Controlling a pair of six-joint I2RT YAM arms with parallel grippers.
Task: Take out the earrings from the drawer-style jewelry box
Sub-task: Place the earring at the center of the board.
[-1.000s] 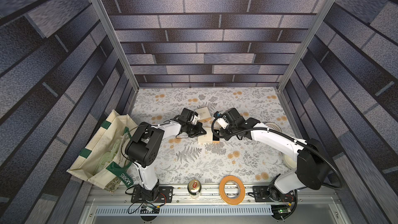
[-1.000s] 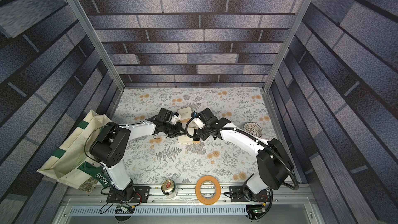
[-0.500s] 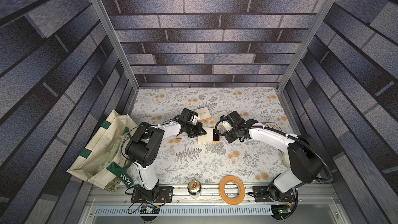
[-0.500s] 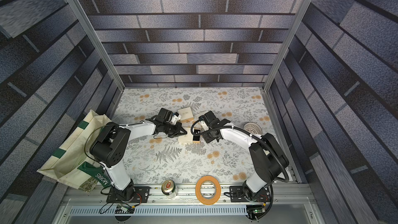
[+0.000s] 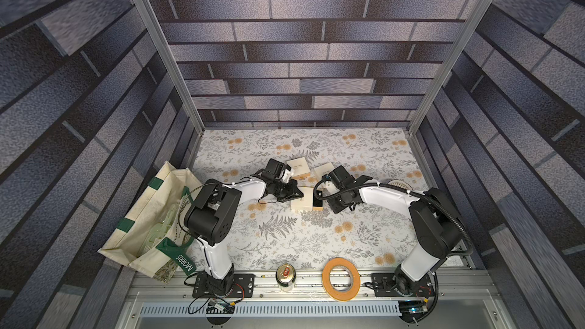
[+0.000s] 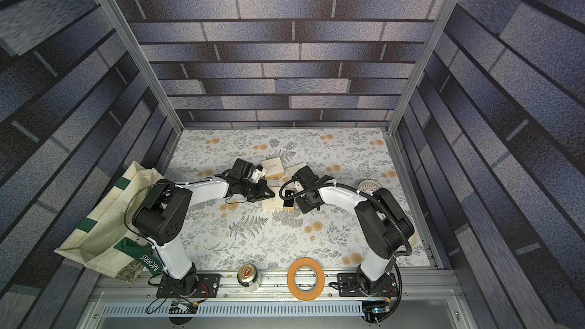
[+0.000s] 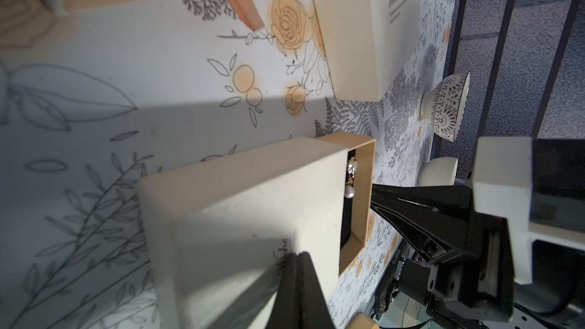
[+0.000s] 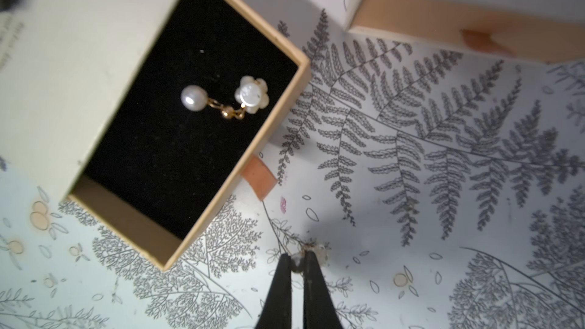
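Plainly the danger sits at the tips. The right gripper (image 8: 297,269) is pressed together on the pinched earring (image 8: 297,259), low over the tabletop (image 8: 443,264) just beside the drawer (image 8: 205,213) (whether it touches the cloth I cannot tell). The hold looks to be on a sliver of the piece, so any jolt could flick it loose. Once loose, it would be hard to find among the pale printed flowers.

The remaining earring (image 8: 228,99) lies on the black lining close to the drawer's front wall, clear of the lip of the sleeve (image 8: 79,68). A reach for it could scrape that wall or snag the fine gold link, dragging the drawer askew.

The left gripper (image 7: 297,256) is closed, with its tips resting on top of the sleeve, near the middle of the tabletop and well away from every edge. If that press slackens or slides, the whole box could shift under the next pick.
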